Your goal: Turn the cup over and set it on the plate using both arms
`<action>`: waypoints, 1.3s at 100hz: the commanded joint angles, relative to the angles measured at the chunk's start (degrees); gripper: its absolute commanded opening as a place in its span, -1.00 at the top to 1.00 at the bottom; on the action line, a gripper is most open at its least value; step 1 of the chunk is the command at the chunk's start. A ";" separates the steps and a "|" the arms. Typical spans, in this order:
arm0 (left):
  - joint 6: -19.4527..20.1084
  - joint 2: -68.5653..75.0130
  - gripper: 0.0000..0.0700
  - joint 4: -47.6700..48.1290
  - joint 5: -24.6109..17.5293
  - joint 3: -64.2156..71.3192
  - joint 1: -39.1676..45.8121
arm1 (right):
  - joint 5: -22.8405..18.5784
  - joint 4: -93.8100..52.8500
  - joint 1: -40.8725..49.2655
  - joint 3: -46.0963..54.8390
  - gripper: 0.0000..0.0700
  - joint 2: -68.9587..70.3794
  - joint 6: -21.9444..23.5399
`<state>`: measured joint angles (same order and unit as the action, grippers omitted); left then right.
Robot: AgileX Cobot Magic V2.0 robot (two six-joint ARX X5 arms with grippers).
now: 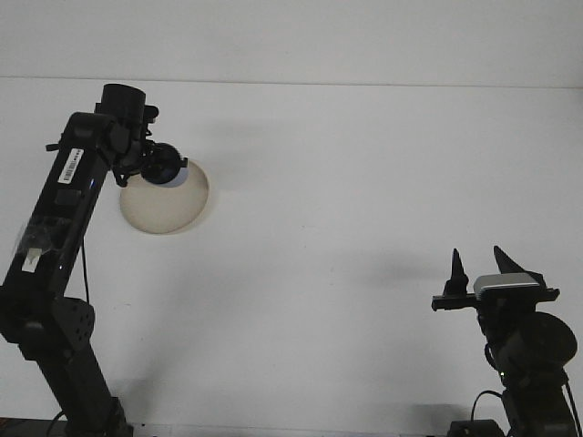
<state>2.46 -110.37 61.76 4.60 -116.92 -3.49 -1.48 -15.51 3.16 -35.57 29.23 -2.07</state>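
Pale blue cup (pixel 173 176) is hanging in the left claw (pixel 164 167), pinched tight, over the top edge of the tan plate (pixel 164 202). Let go crooked, it could roll off. The right claw (pixel 478 264) is sitting wide open, holding nothing.

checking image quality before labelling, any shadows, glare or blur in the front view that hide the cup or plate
Front view: flat, even light, no glare; soft faint shadows on the white table. The small pale blue cup in the left gripper is mostly hidden by black hardware, detail unclear. The round beige plate is sharp, its upper left edge covered by the arm.
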 commanded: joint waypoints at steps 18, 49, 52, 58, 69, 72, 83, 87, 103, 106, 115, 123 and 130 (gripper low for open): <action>-0.11 -5.60 0.98 0.46 0.24 -1.31 3.26 | 0.00 0.66 0.09 -0.37 -0.27 0.07 0.79; -0.39 -10.25 0.98 1.11 0.20 -1.31 4.24 | 0.00 0.63 0.09 -0.37 -0.27 0.07 0.77; -0.37 -10.47 0.98 1.09 0.20 -1.31 4.24 | 0.00 0.66 0.09 -0.37 -0.27 0.07 0.74; -0.35 -10.78 0.97 1.09 0.20 -1.31 4.26 | 0.00 0.66 0.09 -0.37 -0.27 0.07 0.74; -0.31 -11.39 0.97 1.07 0.20 -1.31 4.46 | 0.00 0.66 0.09 -0.37 -0.27 0.07 0.74; -0.31 -11.56 0.97 1.05 0.20 -1.31 4.50 | 0.00 0.66 0.09 -0.37 -0.27 0.07 0.74; -0.31 -12.35 0.97 0.92 0.17 -1.31 4.66 | 0.00 0.68 0.09 -0.37 -0.27 0.07 0.74; -0.31 -12.68 0.97 0.96 0.17 -1.31 4.66 | 0.00 0.68 0.09 -0.37 -0.27 0.07 0.74; -0.31 -13.99 0.95 1.03 0.15 -1.31 4.66 | 0.02 0.68 0.09 -0.37 -0.27 0.07 0.72; -0.31 -14.03 0.95 0.98 0.15 -1.31 4.66 | 0.02 0.66 0.09 -0.37 -0.27 0.07 0.70; -0.33 -14.05 0.73 0.42 0.15 -1.31 4.66 | 0.02 0.66 0.09 -0.37 -0.27 0.07 0.70; -0.33 -14.05 0.32 0.00 0.15 -1.31 4.66 | 0.02 0.66 0.09 -0.37 -0.27 0.07 0.68; -0.31 -14.05 0.03 -0.26 0.15 -1.31 4.66 | 0.02 0.66 0.09 -0.37 -0.27 0.07 0.55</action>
<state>2.24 -122.61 61.49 4.58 -116.92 1.08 -1.48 -15.51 3.16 -35.57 29.23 -2.07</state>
